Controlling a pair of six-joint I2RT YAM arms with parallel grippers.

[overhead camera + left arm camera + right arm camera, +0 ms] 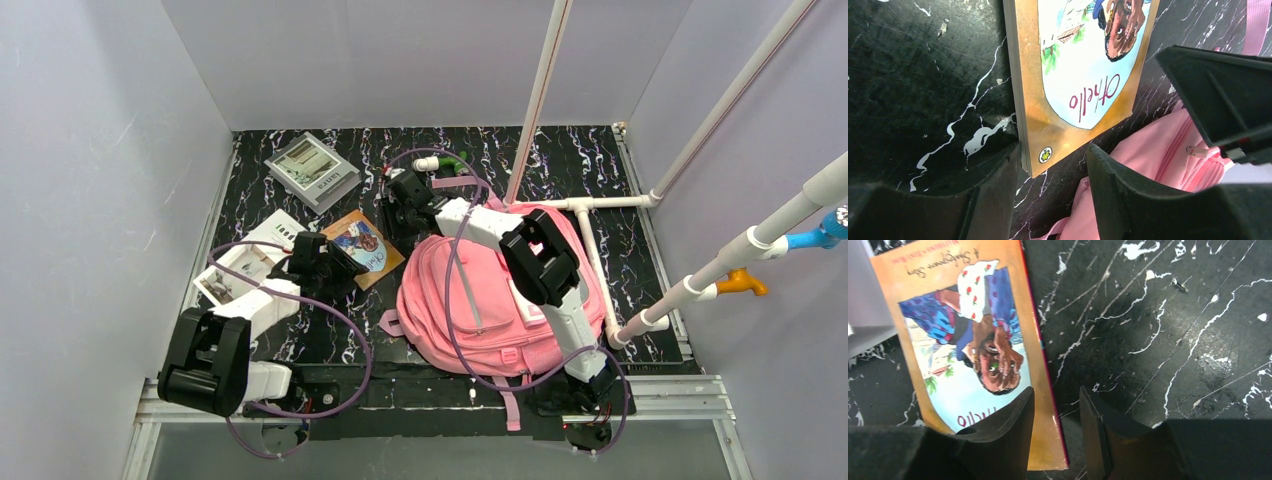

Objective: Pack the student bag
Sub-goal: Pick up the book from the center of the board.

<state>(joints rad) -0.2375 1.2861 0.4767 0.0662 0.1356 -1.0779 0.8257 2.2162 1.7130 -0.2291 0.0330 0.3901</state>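
well, the left gripper (1053, 155) and right gripper (1055, 395) stand part open, straddling a corner and an edge of the othello book (358, 245), flat on the table (600, 170) just beside the student bag (430, 300); closing on so flat a cover could skid it away.

Three plain walls box the scene: left wall (100, 150), back wall (400, 60), right wall (790, 340), all smooth, pale grey-lilac. The surface (560, 160) is black with white and purplish marble veining. A metal rail (660, 392) runs along its near edge. A dull grey strip (450, 455) lies nearer still; floor or panel, cannot tell. White pipes (541, 90) rise at the right, meeting at a tee low over the surface. One blue fitting (815, 238) and one orange fitting (745, 283) sit on the nearest pipes. Light is even and cool, shadows soft.
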